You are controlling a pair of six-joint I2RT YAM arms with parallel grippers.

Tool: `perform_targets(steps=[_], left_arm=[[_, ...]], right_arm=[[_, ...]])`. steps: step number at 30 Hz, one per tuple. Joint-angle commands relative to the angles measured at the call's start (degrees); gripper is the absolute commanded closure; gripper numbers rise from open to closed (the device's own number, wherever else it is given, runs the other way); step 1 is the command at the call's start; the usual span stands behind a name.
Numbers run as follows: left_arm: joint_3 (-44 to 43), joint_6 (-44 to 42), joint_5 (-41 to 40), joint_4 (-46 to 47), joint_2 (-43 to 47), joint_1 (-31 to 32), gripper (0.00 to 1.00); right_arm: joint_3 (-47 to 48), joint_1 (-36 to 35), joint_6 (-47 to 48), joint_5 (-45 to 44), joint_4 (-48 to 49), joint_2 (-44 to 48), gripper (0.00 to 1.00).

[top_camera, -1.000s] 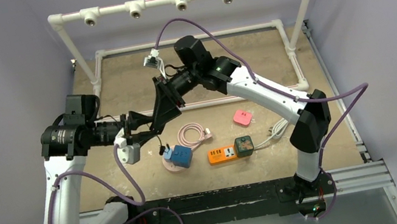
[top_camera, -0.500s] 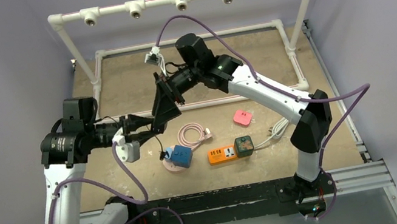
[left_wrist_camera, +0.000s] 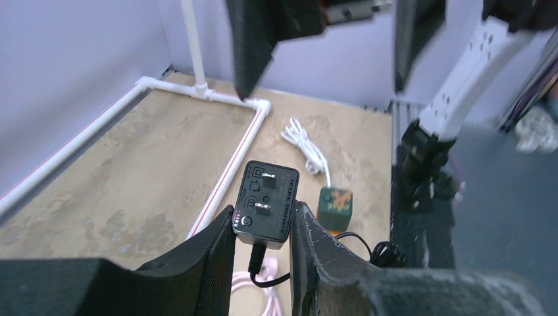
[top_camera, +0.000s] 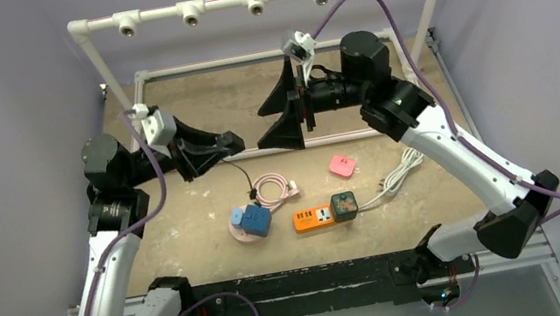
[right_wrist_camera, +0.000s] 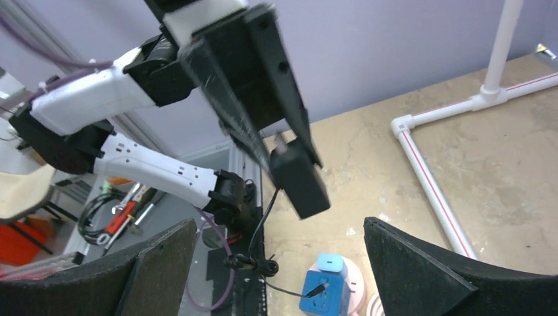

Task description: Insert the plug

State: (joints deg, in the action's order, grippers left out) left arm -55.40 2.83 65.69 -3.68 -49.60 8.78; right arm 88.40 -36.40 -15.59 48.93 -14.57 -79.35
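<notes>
the plug you care about, the black adapter (left_wrist_camera: pixel 267 194), is up in the air, well above the table (top_camera: pixel 182 114). it is pinched by its lower end between the pads of your left gripper (left_wrist_camera: pixel 262 224), which is clamped on it, and its thin black cord (top_camera: pixel 246 177) hangs down toward the pink coiled cable (top_camera: pixel 269 190) and the blue cube (top_camera: pixel 253 221). your right gripper (top_camera: pixel 280 116) faces it from nearby, jaws spread wide and holding nothing. the orange power strip (top_camera: pixel 313 218) lies flat near the front edge, with a green cube (top_camera: pixel 344 206) at its right end and a white lead (top_camera: pixel 397 176) running off behind it; its middle socket looks free. by my reading the pick-up is done and the plug is secured, but the insertion itself is not begun — the adapter is well apart from the strip and nothing is seated in that socket. left for you: bring the adapter down over the strip, line up the pins and press it home. i cannot tell from these views which way the pins face, so check that before you descend.
</notes>
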Motion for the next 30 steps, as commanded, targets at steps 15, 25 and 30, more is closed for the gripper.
perform_targets(steps=[15, 25, 30], left_arm=[[-2.4, 42.0, -7.9, 26.4, -4.6, 0.2, 1.00], [-2.7, 43.0, -8.3, 27.5, -4.7, 0.2, 1.00], [-2.7, 43.1, -7.7, 27.5, -4.6, 0.2, 1.00]], right_arm=[[-9.9, -1.3, -8.3, -3.7, 26.8, 0.6, 0.17], [-8.0, -3.9, -10.9, -3.2, 28.1, -2.7, 0.40], [-7.5, -4.2, -12.6, -2.9, 29.1, -3.5, 0.64]])
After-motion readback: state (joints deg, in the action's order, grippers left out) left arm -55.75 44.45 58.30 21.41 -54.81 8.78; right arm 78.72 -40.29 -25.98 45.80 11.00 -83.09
